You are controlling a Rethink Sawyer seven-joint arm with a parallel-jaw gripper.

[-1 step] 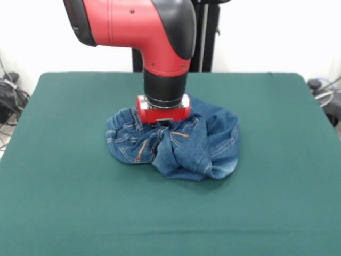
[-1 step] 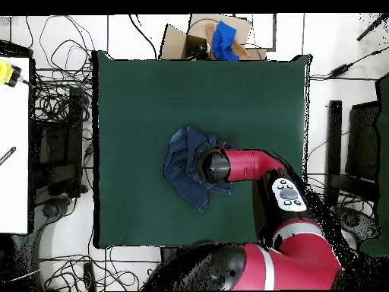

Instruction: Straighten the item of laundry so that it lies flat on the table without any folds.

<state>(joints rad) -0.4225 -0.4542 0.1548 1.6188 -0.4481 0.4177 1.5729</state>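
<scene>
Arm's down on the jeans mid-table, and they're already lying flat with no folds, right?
Not flat. The front view shows the jeans bunched in a crumpled heap with overlapping folds. The rest holds: the arm is down on them near the middle of the green table, its fingertips hidden in the denim.

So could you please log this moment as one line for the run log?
arm: down on jeans | jeans: crumpled, folded, mid-table | table: green | fingertips: unseen

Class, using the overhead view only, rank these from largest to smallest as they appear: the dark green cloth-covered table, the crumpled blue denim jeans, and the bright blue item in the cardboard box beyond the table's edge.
1. Dark green cloth-covered table
2. Crumpled blue denim jeans, partly hidden by the arm
3. Bright blue item in the cardboard box
</scene>
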